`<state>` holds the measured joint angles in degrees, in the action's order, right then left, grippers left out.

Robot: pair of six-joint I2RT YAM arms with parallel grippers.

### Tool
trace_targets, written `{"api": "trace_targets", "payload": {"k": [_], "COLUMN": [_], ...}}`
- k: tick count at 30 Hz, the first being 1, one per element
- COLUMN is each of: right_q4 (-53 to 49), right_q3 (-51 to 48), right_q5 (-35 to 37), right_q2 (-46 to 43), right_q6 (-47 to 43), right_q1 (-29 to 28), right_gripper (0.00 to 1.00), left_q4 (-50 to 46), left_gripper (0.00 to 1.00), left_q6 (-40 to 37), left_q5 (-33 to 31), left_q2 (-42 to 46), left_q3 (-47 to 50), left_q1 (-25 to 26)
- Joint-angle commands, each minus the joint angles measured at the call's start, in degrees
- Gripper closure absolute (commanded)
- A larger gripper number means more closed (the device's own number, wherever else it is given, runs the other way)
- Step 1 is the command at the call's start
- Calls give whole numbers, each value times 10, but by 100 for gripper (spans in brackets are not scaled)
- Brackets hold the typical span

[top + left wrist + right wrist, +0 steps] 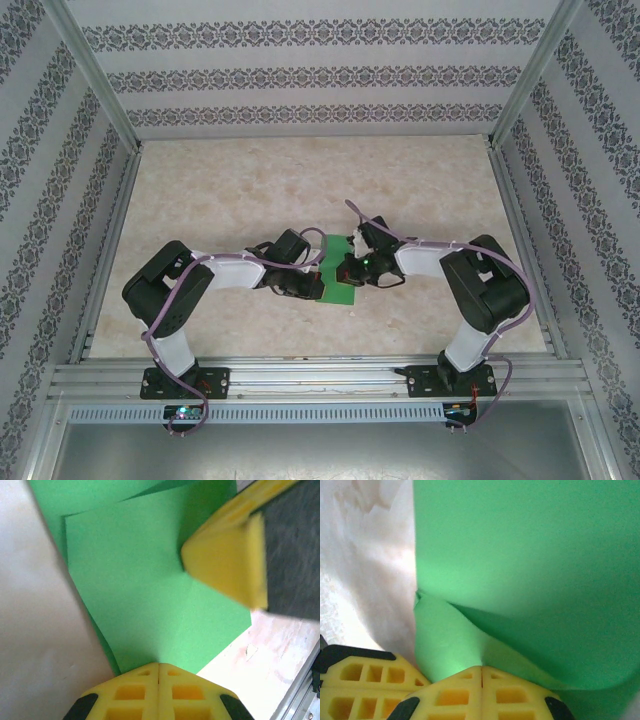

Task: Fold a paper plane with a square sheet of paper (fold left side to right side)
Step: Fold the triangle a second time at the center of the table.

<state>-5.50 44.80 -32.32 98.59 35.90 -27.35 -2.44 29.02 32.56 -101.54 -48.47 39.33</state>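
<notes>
The square sheet of paper [338, 291] is bright green and lies partly folded at mid-table between both arms. In the left wrist view the paper [150, 595] shows a doubled left edge and faint creases. My left gripper [159, 666] is shut, its tips pressed onto the sheet's near edge; from above it [305, 288] sits at the paper's left side. My right gripper [481, 668] is shut on the paper [530, 565], whose wrinkles run into the jaw tips while a fold curls beside them. From above the right gripper [352, 270] is on the sheet's right part.
The right gripper's yellow finger [225, 555] hangs over the sheet in the left wrist view, and the left gripper's fingers [360, 680] sit close by in the right wrist view. The pale marbled table [250, 190] is walled by patterned panels [60, 150] and a front rail [320, 375].
</notes>
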Motion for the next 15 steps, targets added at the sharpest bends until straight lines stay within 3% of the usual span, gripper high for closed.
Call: {"api": "trace_targets", "payload": {"k": [1, 15], "right_q4": [-41, -85], "right_q3": [9, 30], "right_q5": [46, 41], "right_q2": [6, -3], "right_q6": [-37, -91], "right_q1": [30, 105], "right_gripper": [100, 100], "left_q4": [-42, -35], "left_gripper": [100, 100], "left_q6": [5, 8], "left_q5": [-41, -32], "left_q2": [-28, -25], "left_q3": [26, 21], "left_q1": [6, 6]}}
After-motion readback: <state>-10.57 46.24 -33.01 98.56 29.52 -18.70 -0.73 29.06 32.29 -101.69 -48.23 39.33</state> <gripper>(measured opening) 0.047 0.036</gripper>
